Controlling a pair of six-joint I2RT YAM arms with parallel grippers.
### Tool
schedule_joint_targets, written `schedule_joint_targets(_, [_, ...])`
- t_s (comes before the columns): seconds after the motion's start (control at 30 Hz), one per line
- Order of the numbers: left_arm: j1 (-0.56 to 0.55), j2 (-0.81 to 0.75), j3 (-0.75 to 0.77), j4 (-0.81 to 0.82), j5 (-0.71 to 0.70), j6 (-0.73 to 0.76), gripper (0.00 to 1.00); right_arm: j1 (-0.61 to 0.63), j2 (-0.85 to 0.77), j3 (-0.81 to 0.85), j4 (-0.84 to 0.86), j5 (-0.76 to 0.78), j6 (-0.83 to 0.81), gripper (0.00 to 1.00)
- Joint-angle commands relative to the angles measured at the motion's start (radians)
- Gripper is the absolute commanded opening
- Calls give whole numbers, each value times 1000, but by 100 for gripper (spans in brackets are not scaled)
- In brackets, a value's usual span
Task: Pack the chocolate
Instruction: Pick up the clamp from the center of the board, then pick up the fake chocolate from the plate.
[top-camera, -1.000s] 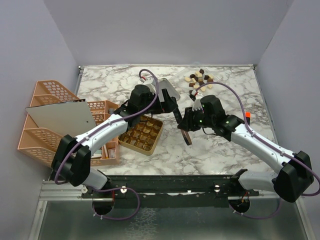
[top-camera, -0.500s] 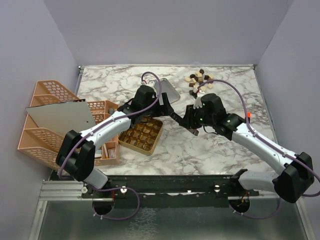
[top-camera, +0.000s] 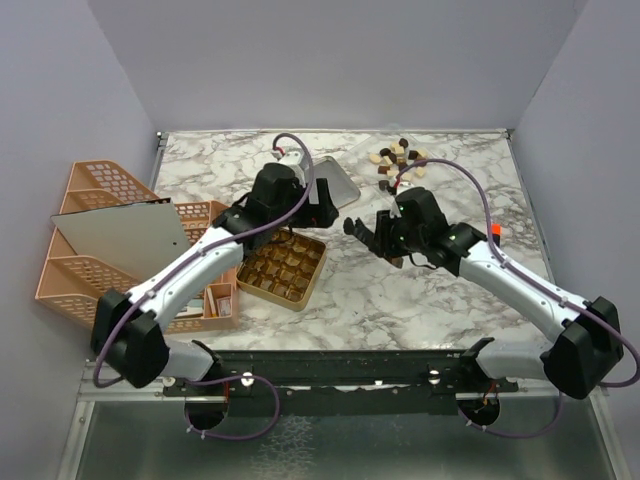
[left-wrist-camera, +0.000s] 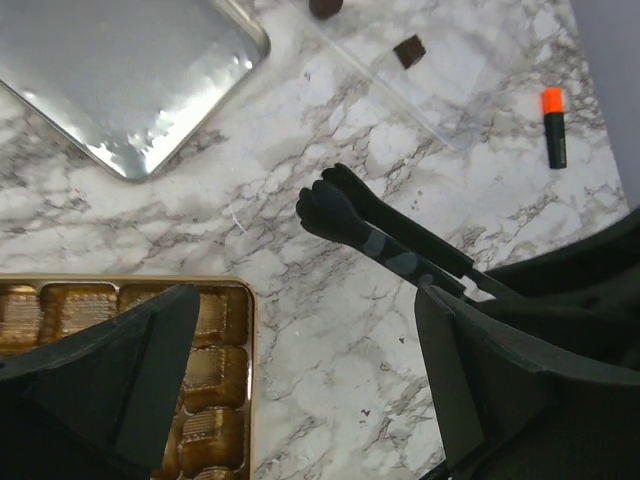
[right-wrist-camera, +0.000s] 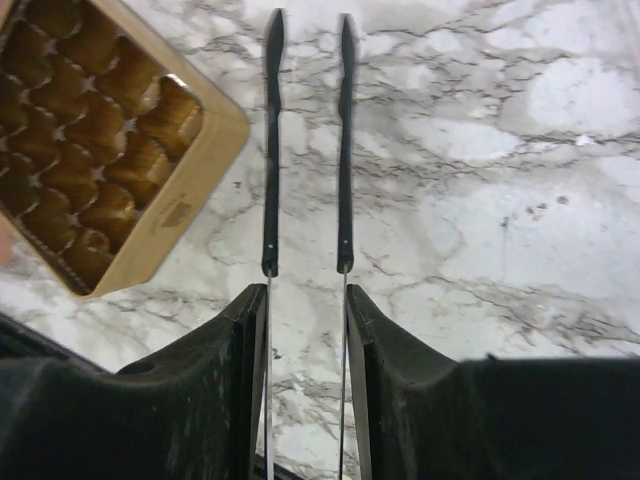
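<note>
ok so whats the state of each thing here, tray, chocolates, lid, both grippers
tray: open, compartments empty
chocolate: loose pile at the table's far side, none packed
lid: off, flat beyond the tray
left gripper: open, empty
right gripper: thin tongs parted, holding nothing

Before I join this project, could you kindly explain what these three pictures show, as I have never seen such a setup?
The overhead picture shows two robot arms bolted at the near edge of a marble table. The other two pictures come from cameras on their wrists. The left gripper is wide open and empty. The right gripper holds long thin tongs with a narrow gap, their tips holding nothing. Left of both grippers lies a golden tray with empty compartments. The chocolate is piled at the far edge, beside a silver lid and an orange marker. Peach baskets stand at the left.
</note>
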Motion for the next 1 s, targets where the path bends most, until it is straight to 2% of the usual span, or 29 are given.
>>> schedule_joint_targets(0.0, [-4,-191,10,-26,-121,163,99,4,39,80,-117,196,-5,39])
schedule_joint_targets(0.23, [-4,-433,-185,55,-288,305,99,3,123,176,-203,385,-20,40])
schedule_joint_targets(0.43, [-6,-523,-287,119,-322,330,99,-17,229,263,-240,532,-57,40])
schedule_joint_targets(0.67, [-6,-539,-286,108,-349,329,99,-94,314,324,-198,551,-102,40])
schedule_joint_targets(0.97, [-6,-569,-295,110,-401,334,99,-200,389,359,-145,478,-133,40])
